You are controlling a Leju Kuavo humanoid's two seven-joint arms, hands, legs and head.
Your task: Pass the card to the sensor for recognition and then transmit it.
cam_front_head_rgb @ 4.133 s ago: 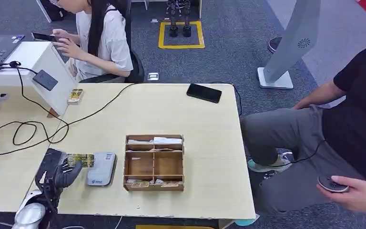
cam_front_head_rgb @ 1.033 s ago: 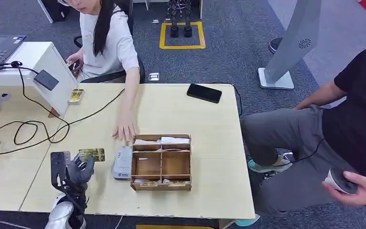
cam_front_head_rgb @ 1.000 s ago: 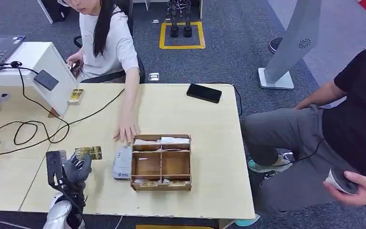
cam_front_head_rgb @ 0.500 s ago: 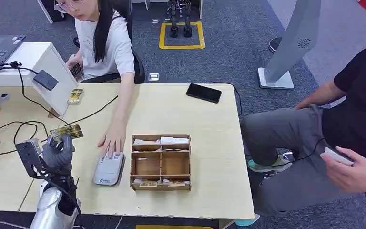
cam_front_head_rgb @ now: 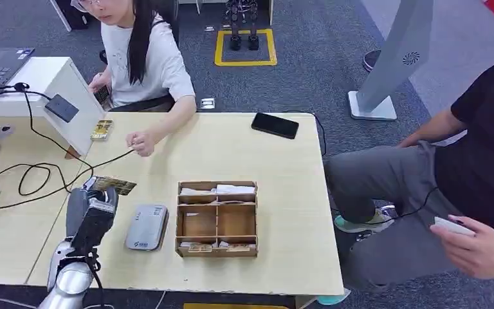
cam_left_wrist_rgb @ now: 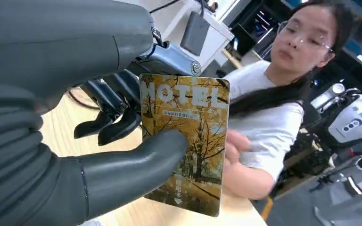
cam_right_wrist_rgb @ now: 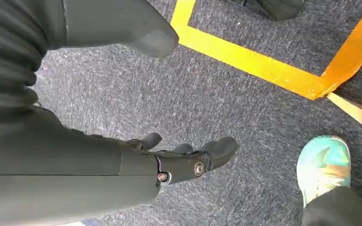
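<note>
My left hand [cam_front_head_rgb: 92, 210] pinches a golden hotel card [cam_front_head_rgb: 113, 185] above the table's front left, left of the grey card sensor [cam_front_head_rgb: 146, 227]. In the left wrist view the card [cam_left_wrist_rgb: 188, 141] reads HOTEL with an autumn tree picture, and my thumb [cam_left_wrist_rgb: 136, 162] presses across its face while dark fingers [cam_left_wrist_rgb: 108, 125] sit behind it. The card points toward a person in a white shirt [cam_front_head_rgb: 148, 61] seated across the table, whose hand [cam_front_head_rgb: 140, 141] hovers over the tabletop. My right hand [cam_right_wrist_rgb: 184, 157] hangs over grey carpet, fingers apart, holding nothing.
A wooden compartment box [cam_front_head_rgb: 217, 219] with cards stands right of the sensor. A black phone [cam_front_head_rgb: 275, 125] lies at the far edge. Cables [cam_front_head_rgb: 38, 174] and a white stand with a black reader [cam_front_head_rgb: 61, 107] occupy the left. A seated person in black [cam_front_head_rgb: 463, 180] is at the right.
My left hand has turned and moved slightly right with the card. The person across has pulled their hand back from the sensor, which now lies beside the wooden box.
</note>
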